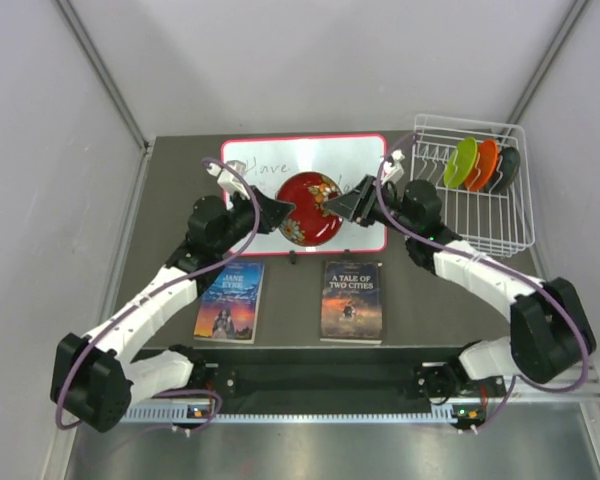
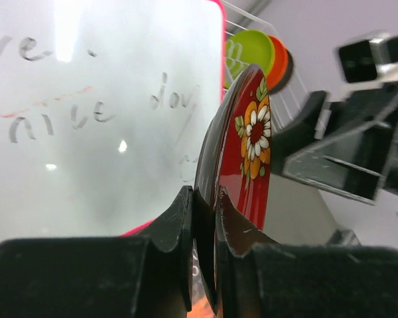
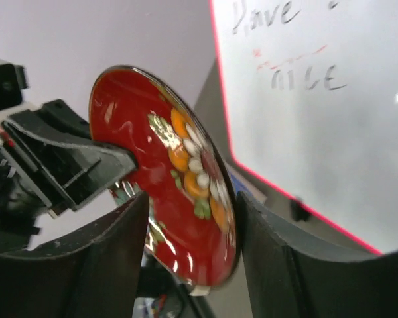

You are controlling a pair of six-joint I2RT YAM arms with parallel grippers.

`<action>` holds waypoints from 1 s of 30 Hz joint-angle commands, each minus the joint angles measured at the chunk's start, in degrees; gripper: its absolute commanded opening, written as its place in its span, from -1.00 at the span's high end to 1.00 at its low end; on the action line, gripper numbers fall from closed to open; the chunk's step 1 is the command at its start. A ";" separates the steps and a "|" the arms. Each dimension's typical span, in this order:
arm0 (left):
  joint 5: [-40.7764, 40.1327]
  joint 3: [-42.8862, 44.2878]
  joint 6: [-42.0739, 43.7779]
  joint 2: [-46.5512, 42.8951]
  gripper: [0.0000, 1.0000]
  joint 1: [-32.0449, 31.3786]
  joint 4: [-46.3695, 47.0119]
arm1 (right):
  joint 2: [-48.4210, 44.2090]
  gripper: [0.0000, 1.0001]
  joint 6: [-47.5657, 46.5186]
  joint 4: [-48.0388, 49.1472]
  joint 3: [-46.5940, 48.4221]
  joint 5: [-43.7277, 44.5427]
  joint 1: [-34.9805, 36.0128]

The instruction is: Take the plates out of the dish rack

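The red plate with gold flowers (image 1: pixel 310 208) hangs roughly flat above the whiteboard, between both grippers. My left gripper (image 1: pixel 285 210) is shut on its left rim; in the left wrist view the fingertips (image 2: pixel 186 212) pinch the plate (image 2: pixel 252 152). My right gripper (image 1: pixel 335 203) is open, its jaws standing wide on either side of the plate's right rim (image 3: pixel 172 179). The lime green plate (image 1: pixel 461 162), orange plate (image 1: pixel 485 165) and dark plate (image 1: pixel 507 170) stand upright in the white wire dish rack (image 1: pixel 510 235) at the back right.
The red-framed whiteboard (image 1: pixel 250 165) with handwriting lies under the plate. Two books, Jane Eyre (image 1: pixel 230 300) and A Tale of Two Cities (image 1: pixel 352 300), lie in front of it. Enclosure walls stand on both sides.
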 commanded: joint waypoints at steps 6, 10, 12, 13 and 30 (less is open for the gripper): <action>-13.23 11.07 12.95 -0.73 1.00 11.66 -10.62 | -16.46 -0.28 -23.07 -29.69 11.79 19.41 -5.53; -11.30 14.85 12.34 0.68 1.00 20.46 -12.20 | -19.45 -0.29 -26.24 -33.92 12.84 21.61 -8.95; -13.92 17.48 12.42 1.56 1.00 23.71 -13.52 | -20.51 -0.30 -26.42 -34.80 12.67 21.18 -11.24; -13.93 18.80 12.60 2.08 1.00 24.78 -13.53 | -20.68 -0.29 -26.42 -34.89 12.50 20.56 -11.77; -14.72 15.13 3.37 13.16 1.00 39.37 -4.14 | -18.84 -0.29 -27.65 -33.49 8.71 12.57 -19.85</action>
